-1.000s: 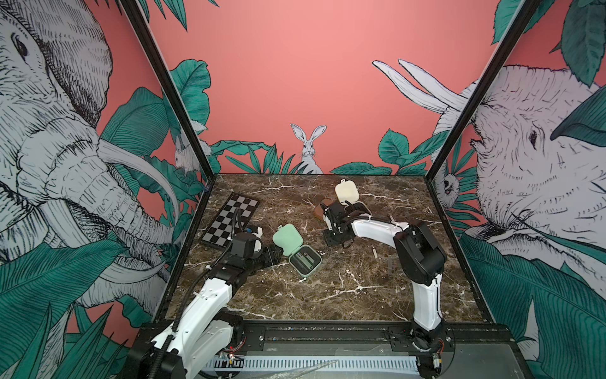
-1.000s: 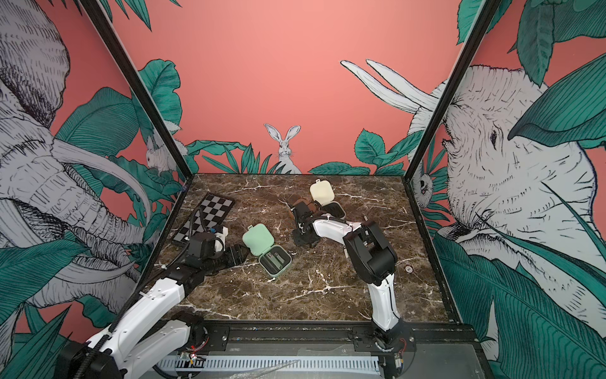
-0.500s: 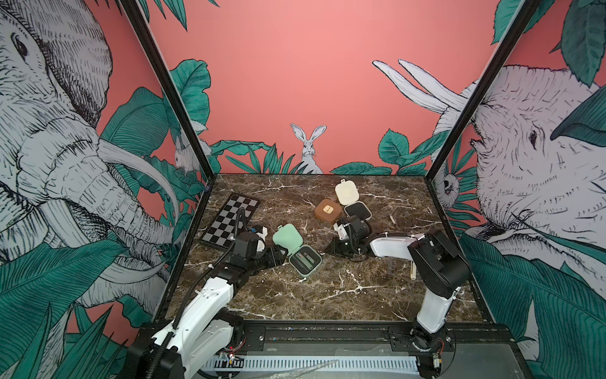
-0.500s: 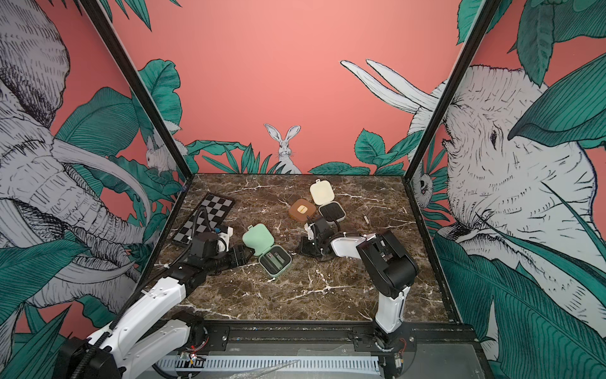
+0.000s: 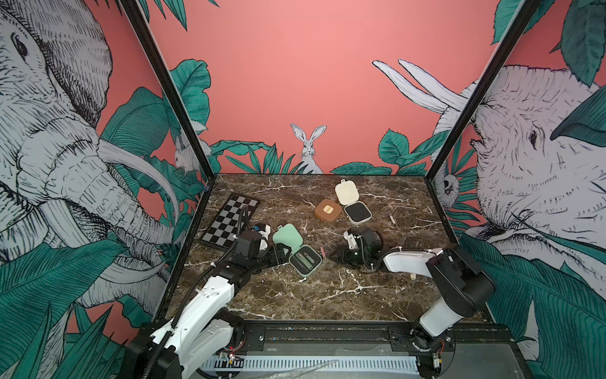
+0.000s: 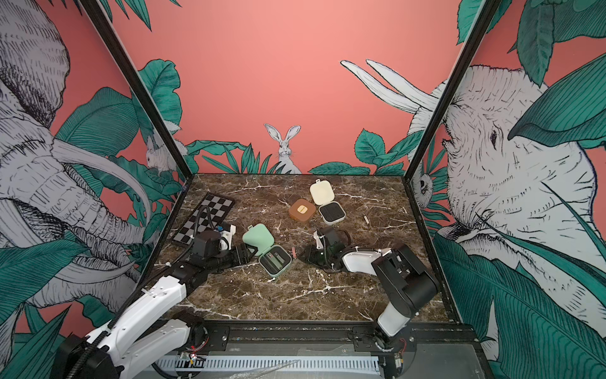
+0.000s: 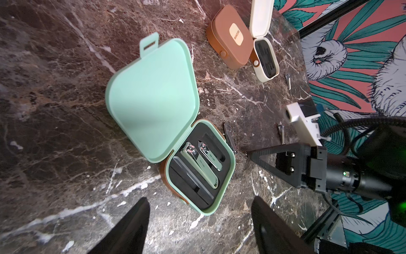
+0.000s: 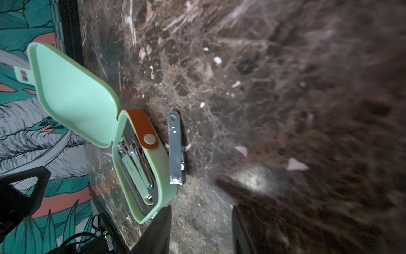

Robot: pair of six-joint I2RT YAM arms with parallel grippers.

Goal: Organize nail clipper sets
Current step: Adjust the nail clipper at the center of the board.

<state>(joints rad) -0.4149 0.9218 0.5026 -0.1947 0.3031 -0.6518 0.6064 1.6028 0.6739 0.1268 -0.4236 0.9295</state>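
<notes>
Near the worktop's (image 5: pixel 295 295) middle, the loose clipper (image 8: pixel 175 149) lies flat just beside the open mint case (image 5: pixel 288 237), lengthwise along the wall facing our right hand (image 8: pixel 201 211). That nearer hand is apart and empty. Our left hand (image 7: pixel 198 198), likewise apart, sits across the case.

The left arm (image 5: pixel 211 293) and the right arm (image 5: pixel 405 262) are built alike: glossy white shells on the long links, and bulky matt black housings (image 5: pixel 459 279) at the joints and bases. A black ribbed cable (image 5: pixel 243 218) runs along the left one. The fingers (image 7: pixel 275 161) are black hollow triangles, each fixed by two small screws (image 7: pixel 292 155). Behind them sit a white camera block (image 7: pixel 302 122) and a tiny green light (image 7: pixel 345 173)
</notes>
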